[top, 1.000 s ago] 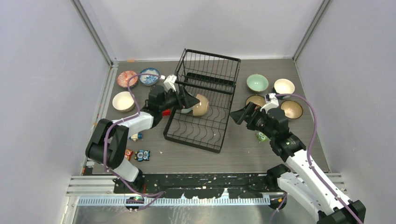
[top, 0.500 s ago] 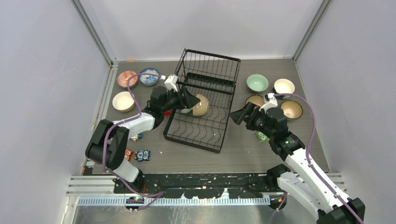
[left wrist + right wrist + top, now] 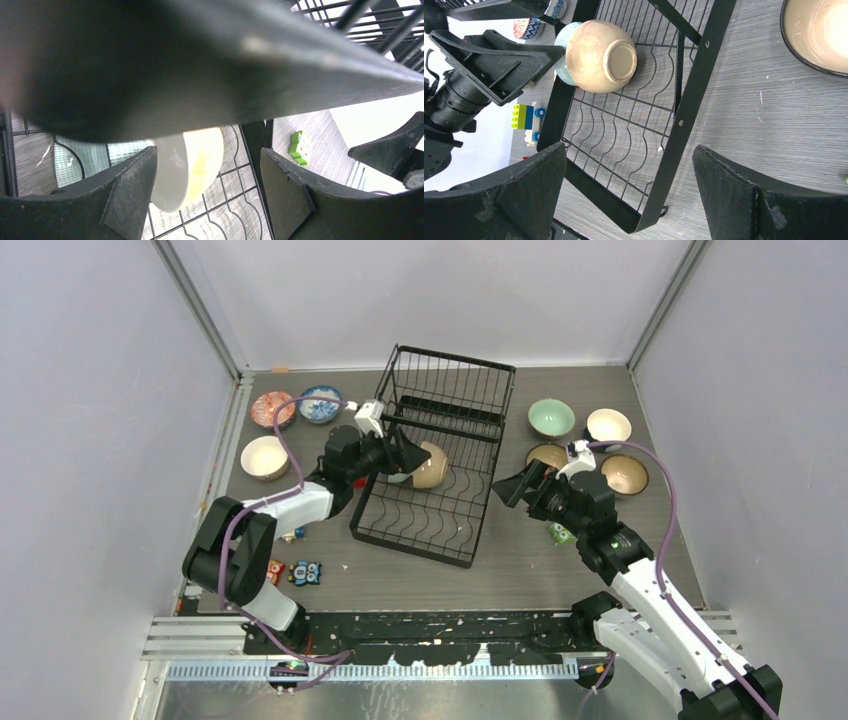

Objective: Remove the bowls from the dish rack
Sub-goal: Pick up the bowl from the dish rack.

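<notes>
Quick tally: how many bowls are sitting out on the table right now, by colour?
Red patterned ceramic bowl: 1
Blue-and-white patterned ceramic bowl: 1
Cream ceramic bowls: 2
Pale green ceramic bowl: 1
Dark-rimmed tan ceramic bowls: 2
Total: 7

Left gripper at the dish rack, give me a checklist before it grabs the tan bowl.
1. Left gripper open: ok.
2. Tan bowl lined up between its fingers: ok, per left wrist view.
3. Fingers touching the bowl: cannot tell.
4. Pale green bowl apart from the tan one: not ok, it looks pressed against it.
5. Right gripper open, outside the dish rack: ok.
</notes>
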### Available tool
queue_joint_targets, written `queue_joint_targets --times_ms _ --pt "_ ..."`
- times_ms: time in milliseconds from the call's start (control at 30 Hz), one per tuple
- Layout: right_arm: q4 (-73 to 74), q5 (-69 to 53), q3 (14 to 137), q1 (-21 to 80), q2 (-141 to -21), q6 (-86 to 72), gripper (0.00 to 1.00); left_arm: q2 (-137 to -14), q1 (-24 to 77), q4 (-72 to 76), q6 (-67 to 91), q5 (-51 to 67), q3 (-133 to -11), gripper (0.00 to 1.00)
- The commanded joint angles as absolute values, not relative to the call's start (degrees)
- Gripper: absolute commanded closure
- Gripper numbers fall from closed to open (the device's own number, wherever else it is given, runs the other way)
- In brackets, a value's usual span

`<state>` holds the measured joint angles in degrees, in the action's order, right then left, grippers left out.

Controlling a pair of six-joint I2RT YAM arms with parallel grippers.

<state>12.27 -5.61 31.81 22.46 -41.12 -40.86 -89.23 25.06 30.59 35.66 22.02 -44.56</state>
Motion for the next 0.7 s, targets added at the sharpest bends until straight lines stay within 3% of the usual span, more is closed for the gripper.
queue_joint_targets --times_ms 0,667 --pt "11.18 -4.75 31.75 22.81 -40.65 -40.52 0.0 -88.99 27.68 29.38 34.1 23.34 -45.26 0.24" --pt "10.63 -4.78 31.18 22.85 -41.81 -41.52 0.0 -89.23 31.0 31.02 38.73 20.46 -40.54 0.25"
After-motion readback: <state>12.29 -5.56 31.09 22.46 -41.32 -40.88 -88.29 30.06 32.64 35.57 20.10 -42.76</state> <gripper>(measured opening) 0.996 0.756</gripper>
